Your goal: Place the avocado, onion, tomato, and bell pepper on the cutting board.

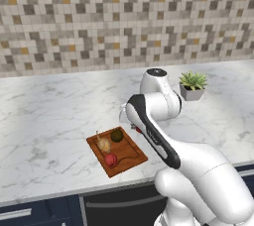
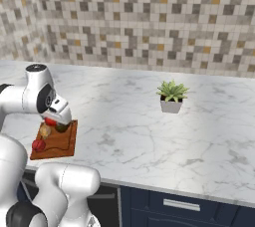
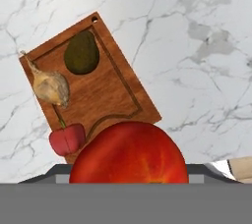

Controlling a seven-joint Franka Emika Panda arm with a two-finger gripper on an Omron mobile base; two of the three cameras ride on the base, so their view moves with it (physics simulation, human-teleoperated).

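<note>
The reddish-brown cutting board (image 3: 110, 93) lies on the marble counter near its front edge. On it rest the dark olive avocado (image 3: 81, 52), the tan onion (image 3: 50, 87) with its thin stalk, and the small red bell pepper (image 3: 67, 138). The same board (image 1: 130, 154) carries the avocado (image 1: 116, 135), onion (image 1: 103, 144) and pepper (image 1: 110, 159). My gripper (image 2: 53, 119) is shut on the red tomato (image 3: 129, 152), held well above the board's near right part. The fingertips show on both sides of the tomato in the hand view, and the arm covers most of the gripper in the left base view.
A potted green plant (image 1: 192, 86) stands at the back right of the counter, well away from the board. A pale handle-like object (image 3: 238, 166) shows at the edge of the hand view. The tiled wall (image 2: 149, 17) closes the back.
</note>
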